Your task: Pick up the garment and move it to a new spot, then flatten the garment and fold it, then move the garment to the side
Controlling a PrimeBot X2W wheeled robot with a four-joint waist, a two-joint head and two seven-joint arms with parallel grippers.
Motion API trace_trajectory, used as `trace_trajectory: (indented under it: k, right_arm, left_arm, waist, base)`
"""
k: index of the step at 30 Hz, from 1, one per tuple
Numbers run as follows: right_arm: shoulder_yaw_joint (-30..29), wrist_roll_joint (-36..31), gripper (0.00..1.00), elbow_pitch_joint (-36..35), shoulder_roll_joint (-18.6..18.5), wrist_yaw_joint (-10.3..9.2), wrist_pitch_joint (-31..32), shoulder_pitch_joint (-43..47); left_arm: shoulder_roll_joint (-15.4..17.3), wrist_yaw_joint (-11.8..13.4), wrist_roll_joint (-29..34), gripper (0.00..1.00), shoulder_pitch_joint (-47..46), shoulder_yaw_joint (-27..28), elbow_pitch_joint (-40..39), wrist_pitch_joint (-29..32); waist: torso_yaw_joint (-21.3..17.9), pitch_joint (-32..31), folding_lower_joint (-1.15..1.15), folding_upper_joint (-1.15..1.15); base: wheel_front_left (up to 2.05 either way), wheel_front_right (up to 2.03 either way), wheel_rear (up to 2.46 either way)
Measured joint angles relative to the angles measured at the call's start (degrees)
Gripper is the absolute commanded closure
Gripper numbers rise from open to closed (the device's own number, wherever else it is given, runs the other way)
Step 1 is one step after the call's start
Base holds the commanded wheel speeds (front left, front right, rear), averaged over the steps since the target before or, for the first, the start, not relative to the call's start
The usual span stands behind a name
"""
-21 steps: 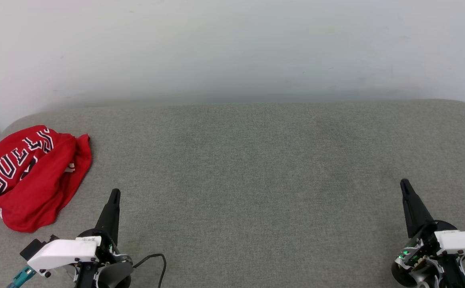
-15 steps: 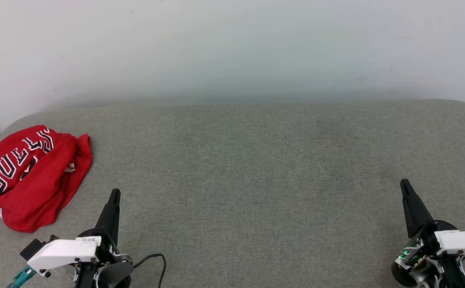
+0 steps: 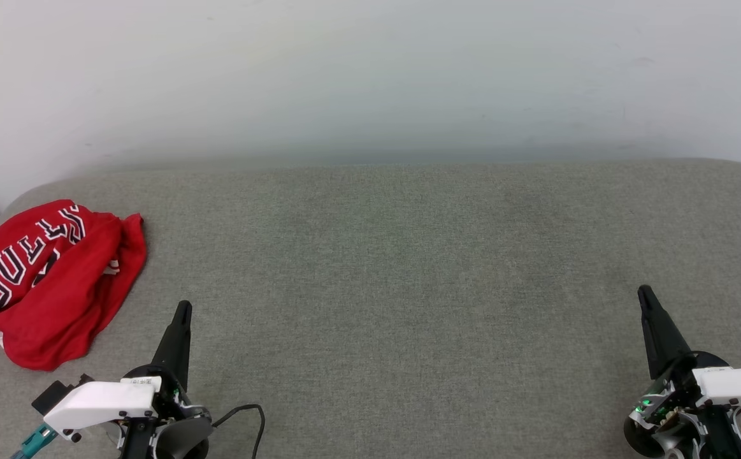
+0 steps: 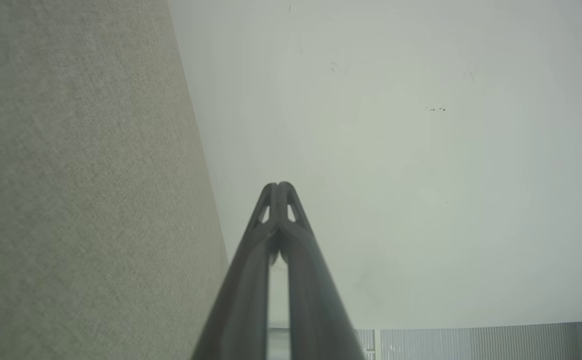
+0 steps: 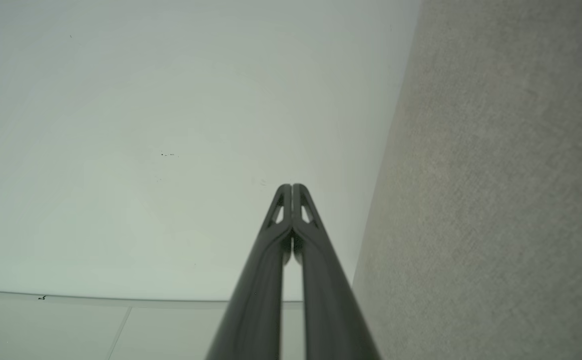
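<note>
Grey fabric surface (image 3: pixel 408 287) against white wall (image 3: pixel 370 76)

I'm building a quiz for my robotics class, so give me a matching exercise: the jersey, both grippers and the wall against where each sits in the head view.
1 red Bulls jersey
2 left gripper
3 right gripper
4 white wall

a lower right, shut
b top, behind the grey surface
c crumpled, far left
d lower left, shut

Pairs: 1-c, 2-d, 3-a, 4-b
</note>
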Motion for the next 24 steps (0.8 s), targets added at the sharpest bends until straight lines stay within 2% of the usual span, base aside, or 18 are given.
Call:
trace_trajectory:
  k: [24]
  right_arm:
    - [0.0, 0.0, 1.0, 0.0, 0.0, 0.0, 0.0, 0.0]
  left_arm:
    - [0.0, 0.0, 0.0, 1.0, 0.0, 0.0, 0.0, 0.0]
  waist:
    - [0.0, 0.0, 0.0, 0.0]
  base:
    - [0.0, 0.0, 0.0]
